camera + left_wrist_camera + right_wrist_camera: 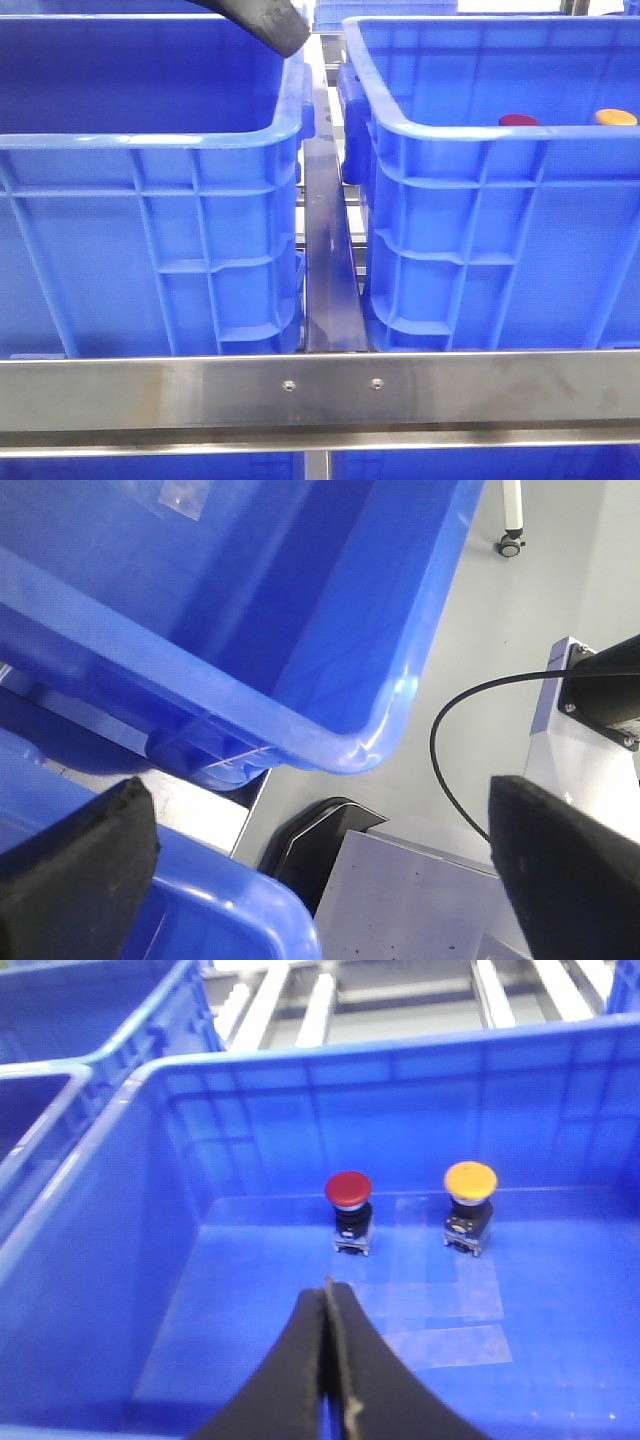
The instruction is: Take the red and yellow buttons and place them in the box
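Hovering with its fingers (330, 1360) pressed together, the right gripper should spread them and descend squarely over the red button (349, 1189); the yellow button (470, 1179) stands just beside; the left gripper's fingers (80, 860) hang apart.

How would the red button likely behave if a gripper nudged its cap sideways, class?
The red button may tip: its wide domed cap sits on a narrower black body, so it looks top-heavy. It probably won't roll while it stands upright on its squarish base. The glossy cap could be slippery.

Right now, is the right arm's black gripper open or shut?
Shut. Right gripper: its fingertips meet with no gap, holding nothing, above the blue plastic crate floor.
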